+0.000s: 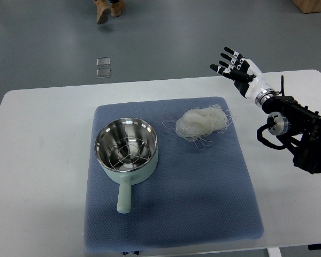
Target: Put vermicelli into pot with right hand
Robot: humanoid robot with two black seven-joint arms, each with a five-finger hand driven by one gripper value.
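Nearest the camera, the front edge of a blue-grey mat (203, 214) is seen, spread over a white table (37, 160). On the mat's left half a pale green pot (126, 147) is set upright, its handle (124, 197) pointed toward the mat's front edge. A shiny steel inside is shown, with a wire rack (129, 150) lying in the bottom.

To the right of the pot, on the mat's far right part, a loose white bundle of vermicelli (203, 122) is laid, well apart from the pot's rim, with stray strands spread around it. Nothing is touching the bundle.

Right of the mat, the black right arm (297, 131) is brought in from the right edge above the table. Farther back, the right hand (238, 69) is held in the air past the table's far edge, up and to the right of the vermicelli. Its fingers (227, 55) are spread wide apart, nothing is held, and no contact with the mat, pot or vermicelli is made.

Beyond the table, on the grey floor, two small clear squares (103, 68) and a pair of brown shoes (108, 9) are seen.
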